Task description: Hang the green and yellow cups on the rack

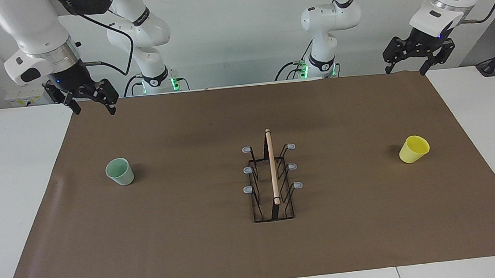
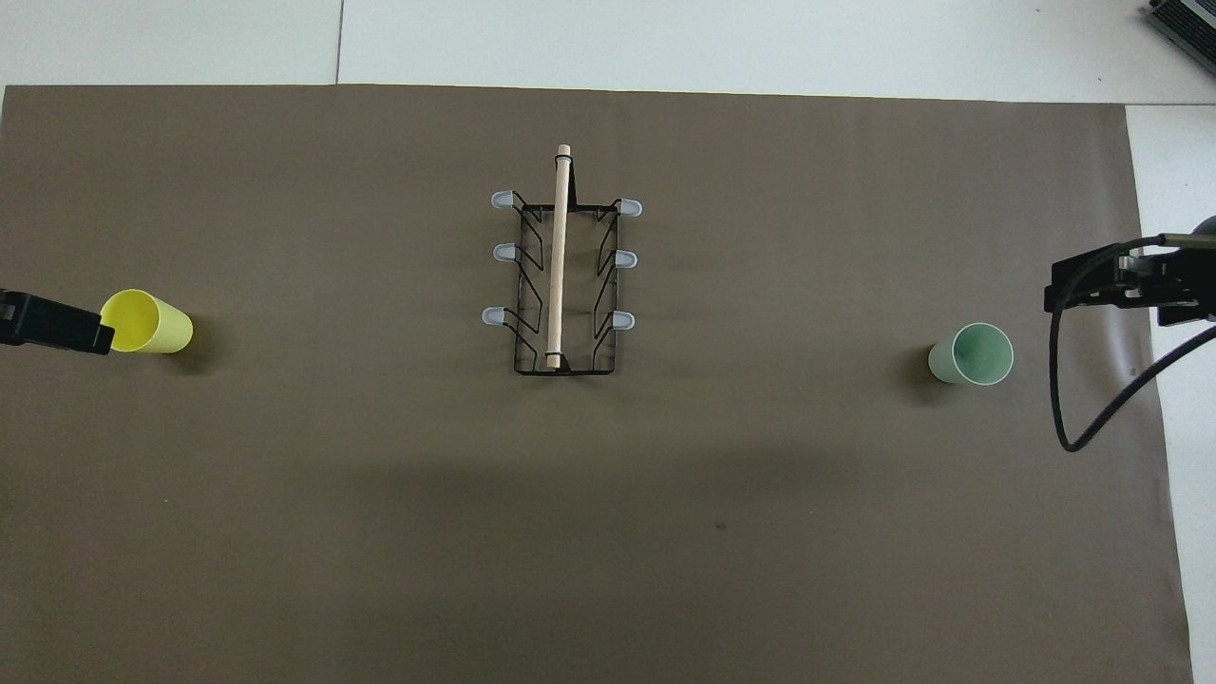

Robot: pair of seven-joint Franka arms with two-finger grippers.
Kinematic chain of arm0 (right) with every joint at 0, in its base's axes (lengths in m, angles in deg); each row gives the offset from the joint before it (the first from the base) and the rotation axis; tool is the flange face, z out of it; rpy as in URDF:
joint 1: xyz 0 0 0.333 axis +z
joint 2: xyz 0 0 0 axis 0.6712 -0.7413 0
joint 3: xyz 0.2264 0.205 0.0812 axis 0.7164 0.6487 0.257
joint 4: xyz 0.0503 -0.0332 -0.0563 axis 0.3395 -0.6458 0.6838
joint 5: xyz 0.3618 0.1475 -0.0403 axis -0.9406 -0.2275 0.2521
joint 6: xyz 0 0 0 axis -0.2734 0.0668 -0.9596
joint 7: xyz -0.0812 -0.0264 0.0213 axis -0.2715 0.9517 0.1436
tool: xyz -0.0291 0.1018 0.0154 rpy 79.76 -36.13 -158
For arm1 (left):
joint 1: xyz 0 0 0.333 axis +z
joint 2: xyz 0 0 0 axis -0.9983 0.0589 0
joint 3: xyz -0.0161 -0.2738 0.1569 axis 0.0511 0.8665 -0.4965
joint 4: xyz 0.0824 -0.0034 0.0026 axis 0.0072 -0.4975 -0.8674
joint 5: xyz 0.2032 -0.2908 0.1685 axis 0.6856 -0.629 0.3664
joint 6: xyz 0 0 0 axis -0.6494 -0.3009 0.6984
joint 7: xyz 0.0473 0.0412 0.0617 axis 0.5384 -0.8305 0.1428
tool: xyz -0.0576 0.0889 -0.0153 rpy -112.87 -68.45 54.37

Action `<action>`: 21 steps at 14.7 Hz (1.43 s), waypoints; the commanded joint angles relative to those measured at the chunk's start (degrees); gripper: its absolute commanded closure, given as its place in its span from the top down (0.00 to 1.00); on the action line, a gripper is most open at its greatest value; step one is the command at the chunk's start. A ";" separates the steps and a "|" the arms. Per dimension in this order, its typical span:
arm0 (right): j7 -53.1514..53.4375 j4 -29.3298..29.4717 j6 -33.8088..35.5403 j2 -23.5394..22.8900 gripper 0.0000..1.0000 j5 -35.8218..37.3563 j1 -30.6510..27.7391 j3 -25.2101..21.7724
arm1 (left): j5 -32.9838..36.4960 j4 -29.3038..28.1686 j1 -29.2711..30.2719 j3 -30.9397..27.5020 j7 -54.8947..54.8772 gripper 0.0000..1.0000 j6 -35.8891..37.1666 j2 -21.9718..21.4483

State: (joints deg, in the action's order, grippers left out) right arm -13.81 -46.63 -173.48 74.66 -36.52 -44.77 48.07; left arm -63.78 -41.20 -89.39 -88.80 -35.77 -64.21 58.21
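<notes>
The pale green cup (image 1: 120, 171) (image 2: 973, 353) stands mouth up on the brown mat toward the right arm's end. The yellow cup (image 1: 414, 149) (image 2: 147, 322) stands mouth up toward the left arm's end. The black wire rack (image 1: 272, 177) (image 2: 562, 275), with its wooden dowel on top and grey-tipped prongs, stands between them at mid-table with nothing on its prongs. My right gripper (image 1: 95, 110) is open and empty, raised over the mat's side edge near the green cup. My left gripper (image 1: 405, 72) is open and empty, raised over the mat's other side edge near the yellow cup.
The brown mat (image 1: 194, 242) covers most of the white table (image 1: 11, 200). A black cable (image 2: 1069, 380) loops down from the right arm beside the green cup. The arm bases (image 1: 157, 79) stand at the robots' edge of the table.
</notes>
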 commanded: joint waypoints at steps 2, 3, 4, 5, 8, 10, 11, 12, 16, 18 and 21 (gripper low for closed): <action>-0.78 0.02 -0.19 0.18 1.00 -1.54 -0.47 0.22 | -0.18 -1.53 -0.66 -0.34 0.52 1.00 0.00 -0.96; -0.78 0.02 -0.11 0.18 1.00 -1.54 -0.47 0.22 | -0.18 -1.53 -0.66 -0.25 0.70 1.00 0.09 -0.96; -0.78 0.02 -0.19 0.18 1.00 -1.54 -0.47 0.22 | -0.18 -1.53 -0.57 -0.25 0.79 1.00 0.26 -0.96; -0.69 0.02 -0.19 0.18 1.00 -1.54 -0.47 0.22 | -0.18 -1.53 -0.57 -0.25 0.79 1.00 0.35 -0.96; -0.60 -0.68 -0.19 0.44 1.00 -1.54 -0.38 0.22 | -0.18 -1.53 -0.49 -0.34 0.52 1.00 0.44 -0.96; -0.34 -3.57 -1.67 1.40 1.00 -1.71 -0.38 0.22 | -0.18 -1.53 -0.48 -0.34 0.52 1.00 0.79 -0.96; -0.51 -7.24 -6.04 2.28 1.00 -1.97 -0.38 0.22 | -0.18 -1.53 -0.57 -0.34 0.61 1.00 0.71 -0.96; -0.60 -10.41 -8.78 3.77 1.00 -2.32 -0.30 0.22 | -0.18 -1.53 -0.57 -0.34 0.61 1.00 0.79 -0.96; -1.13 -15.27 -13.45 3.96 1.00 -2.33 -0.29 0.22 | -0.18 -1.53 -0.49 -0.34 0.70 1.00 0.88 -1.14; -1.31 -19.12 -20.54 3.09 1.00 -2.33 -0.38 0.22 | -0.18 -1.53 -0.14 -0.34 0.87 1.00 0.79 -1.14; -10.92 -19.58 -19.71 -0.86 1.00 0.47 -0.83 0.13 | -0.18 -1.53 0.39 -0.87 0.88 1.00 0.01 -1.14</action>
State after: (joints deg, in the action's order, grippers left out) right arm -17.30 -65.04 -192.84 75.67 -37.00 -44.80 48.09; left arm -63.78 -41.73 -89.26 -89.20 -35.56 -63.94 58.12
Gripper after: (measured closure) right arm 0.000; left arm 0.000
